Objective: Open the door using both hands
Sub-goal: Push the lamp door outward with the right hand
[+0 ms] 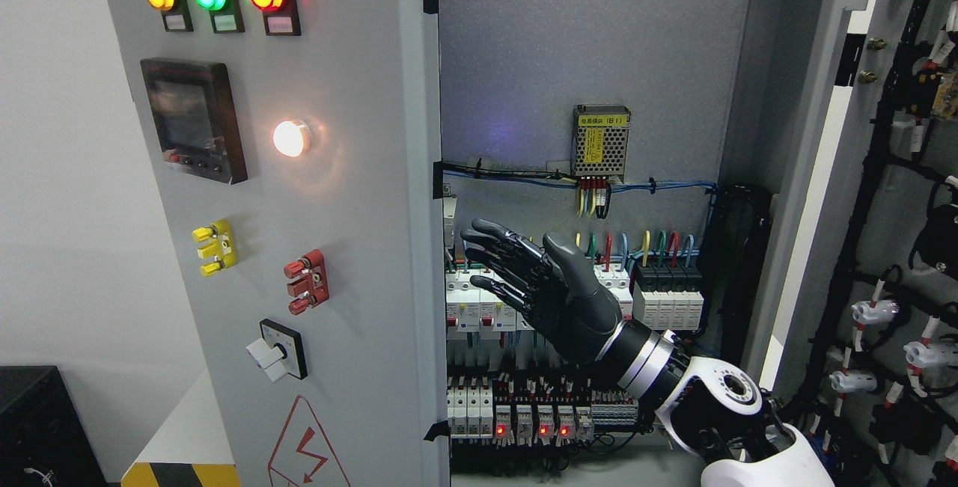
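Note:
The grey electrical cabinet stands with its right door (891, 262) swung wide open at the picture's right, its inner face carrying black cable looms. The left door (337, 195) is nearly shut and carries lamps, a screen and switches. My right hand (516, 277), black with a white forearm, comes in from the lower right. Its fingers are spread and hold nothing. It hovers in the opening, just right of the left door's edge (432, 247), fingertips pointing at it. Whether they touch the edge I cannot tell. The left arm is out of view.
Inside the cabinet are rows of white breakers (479, 307), coloured wires, a small perforated power supply (601, 143) and relays with red lights (531, 427). A black box (37, 427) sits at the lower left beside a white wall.

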Available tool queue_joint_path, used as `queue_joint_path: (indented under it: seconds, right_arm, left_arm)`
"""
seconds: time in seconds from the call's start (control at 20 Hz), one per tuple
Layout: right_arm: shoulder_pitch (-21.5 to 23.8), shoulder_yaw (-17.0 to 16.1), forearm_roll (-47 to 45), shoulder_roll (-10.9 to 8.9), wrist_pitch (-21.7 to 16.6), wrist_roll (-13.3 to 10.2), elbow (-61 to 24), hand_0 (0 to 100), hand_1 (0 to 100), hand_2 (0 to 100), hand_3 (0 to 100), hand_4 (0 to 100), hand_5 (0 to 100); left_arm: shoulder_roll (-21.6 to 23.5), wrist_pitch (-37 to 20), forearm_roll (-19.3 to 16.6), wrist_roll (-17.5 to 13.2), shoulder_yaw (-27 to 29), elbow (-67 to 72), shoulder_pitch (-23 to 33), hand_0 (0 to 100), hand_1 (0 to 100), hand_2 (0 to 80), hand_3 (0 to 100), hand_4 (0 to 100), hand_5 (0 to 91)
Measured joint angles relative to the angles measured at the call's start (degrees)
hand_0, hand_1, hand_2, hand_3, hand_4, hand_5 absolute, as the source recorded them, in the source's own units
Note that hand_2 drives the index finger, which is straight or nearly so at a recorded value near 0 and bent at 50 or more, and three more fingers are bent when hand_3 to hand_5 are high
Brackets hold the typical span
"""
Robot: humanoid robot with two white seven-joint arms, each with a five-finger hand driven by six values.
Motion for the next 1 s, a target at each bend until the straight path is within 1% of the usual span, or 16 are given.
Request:
queue_joint_path:
  seconds: [0.45,1.0]
  right_arm:
    - [0.3,1.9,-1.4,-1.18,-0.1,6.5,-0.2,10,13,0,0,0,0]
    - [-0.4,4.7,-4.5,-2.48,0.3,9.0,-0.2,10,13,0,0,0,0]
  left_arm:
    - [0.0,0.0,0.0,0.0,0.0,0.0,0.0,12,56,0.0,0,0,0.0]
    - [0.0,0.0,0.0,0.0,0.0,0.0,0.0,12,56,0.0,0,0,0.0]
